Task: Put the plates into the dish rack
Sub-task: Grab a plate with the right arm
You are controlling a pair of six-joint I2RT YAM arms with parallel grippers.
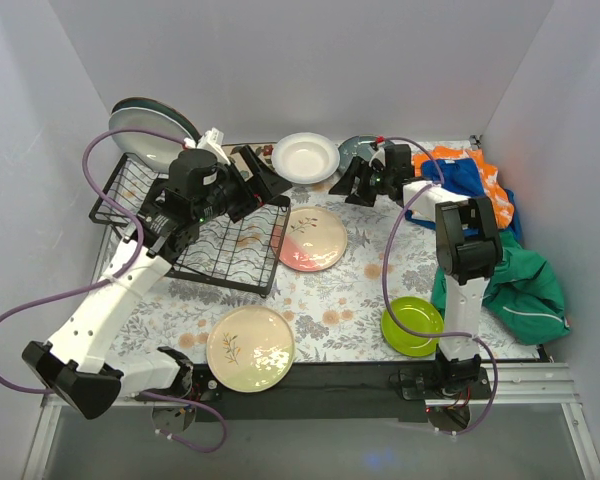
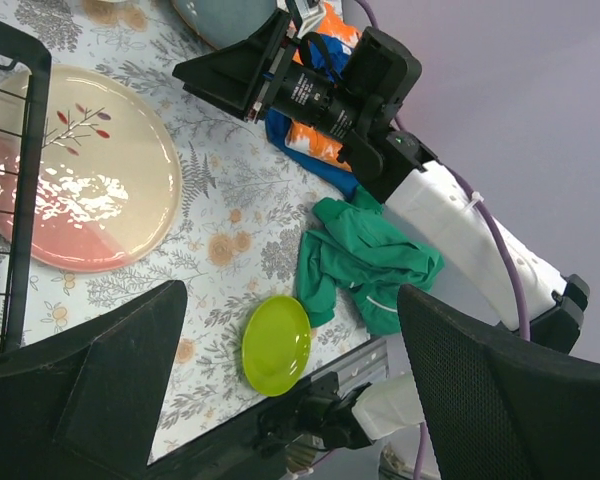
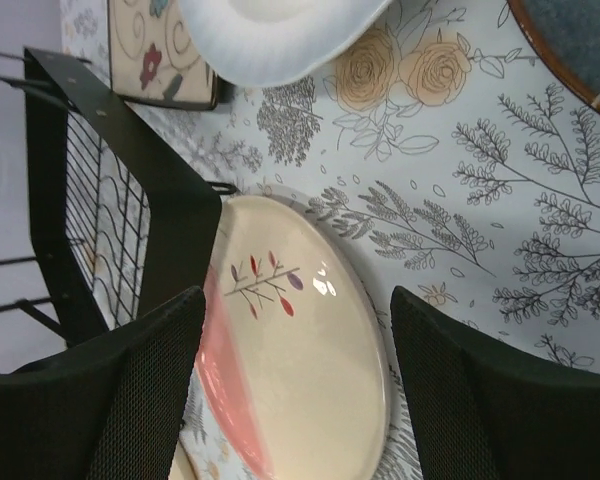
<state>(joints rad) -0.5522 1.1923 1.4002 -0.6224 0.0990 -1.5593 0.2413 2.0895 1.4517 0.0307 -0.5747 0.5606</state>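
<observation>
The black wire dish rack point(image 1: 195, 235) stands at the left. A dark blue-grey plate point(image 1: 152, 125) leans upright at its far left corner. On the table lie a white deep plate point(image 1: 305, 157), a pink-cream sprig plate point(image 1: 313, 238), a cream sprig plate point(image 1: 250, 347), a lime green plate point(image 1: 412, 325) and a dark blue-grey plate point(image 1: 357, 148), partly hidden by the right arm. My left gripper point(image 1: 270, 185) is open and empty over the rack's right edge. My right gripper point(image 1: 348, 185) is open and empty above the table, just beyond the pink-cream plate point(image 3: 300, 350).
A heap of orange and blue cloth point(image 1: 470, 175) and green cloth point(image 1: 510, 280) fills the right side. A cream flowered tile point(image 3: 160, 50) lies behind the rack beside the white plate. White walls close in the back and sides.
</observation>
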